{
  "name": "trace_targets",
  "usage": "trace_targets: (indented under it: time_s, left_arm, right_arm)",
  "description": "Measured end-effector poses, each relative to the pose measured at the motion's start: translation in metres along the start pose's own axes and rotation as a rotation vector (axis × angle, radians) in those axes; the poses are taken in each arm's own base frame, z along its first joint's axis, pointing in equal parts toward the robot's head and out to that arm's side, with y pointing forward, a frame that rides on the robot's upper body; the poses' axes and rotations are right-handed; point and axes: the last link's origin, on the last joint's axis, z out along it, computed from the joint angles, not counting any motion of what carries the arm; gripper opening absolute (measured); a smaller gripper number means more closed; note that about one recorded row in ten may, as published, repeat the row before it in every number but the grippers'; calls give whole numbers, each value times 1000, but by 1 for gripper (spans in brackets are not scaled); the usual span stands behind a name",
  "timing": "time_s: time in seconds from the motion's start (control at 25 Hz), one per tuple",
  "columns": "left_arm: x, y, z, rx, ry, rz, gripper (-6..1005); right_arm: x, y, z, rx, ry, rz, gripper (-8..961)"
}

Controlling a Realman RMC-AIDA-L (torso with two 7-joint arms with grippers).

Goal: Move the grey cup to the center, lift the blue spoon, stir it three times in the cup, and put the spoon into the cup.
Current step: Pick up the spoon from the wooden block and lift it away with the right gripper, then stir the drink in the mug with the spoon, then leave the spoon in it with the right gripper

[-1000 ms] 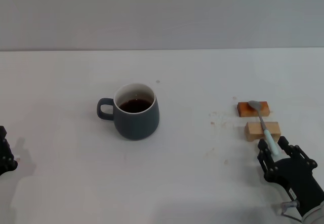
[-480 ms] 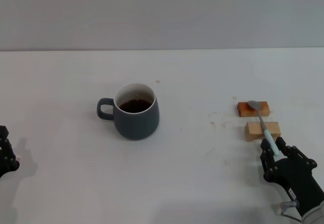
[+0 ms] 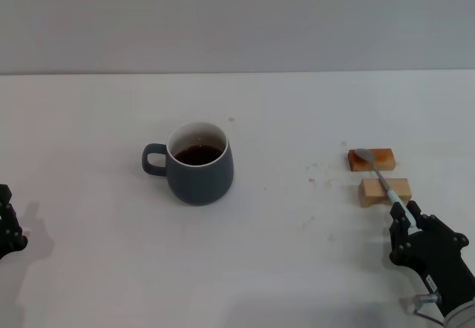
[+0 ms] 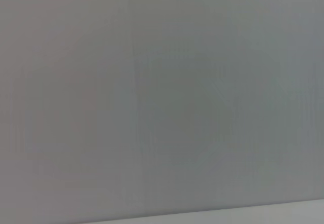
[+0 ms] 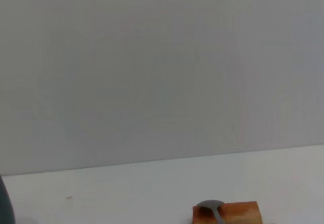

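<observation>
Right gripper (image 3: 407,220): closed on spoon (image 3: 383,180) handle end; spoon bowl ahead of it on orange block (image 3: 371,159), neck across pale block (image 3: 384,191); cup (image 3: 198,163) well to its left; left gripper (image 3: 7,226): parked at table (image 3: 297,105) edge, finger state cannot be told.
</observation>
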Motion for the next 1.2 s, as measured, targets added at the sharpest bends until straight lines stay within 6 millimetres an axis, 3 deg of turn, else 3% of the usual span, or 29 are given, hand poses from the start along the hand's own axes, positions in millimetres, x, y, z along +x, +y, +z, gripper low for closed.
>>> trace_targets:
  time_s: [0.24, 0.44, 0.88, 1.2]
  left_arm:
    - [0, 0, 0, 0, 0, 0, -2]
    - [0, 0, -1, 1, -1, 3, -2]
    - [1, 0, -3, 2, 9, 4, -2]
    - [1, -1, -3, 3, 12, 8, -2]
  right_arm:
    - [-2, 2, -1, -5, -9, 7, 167]
    - [-18, 17, -4, -46, -84, 27, 160]
    - [-84, 54, 24, -128, -144, -121, 160]
    - [-110, 82, 44, -162, -98, -231, 160]
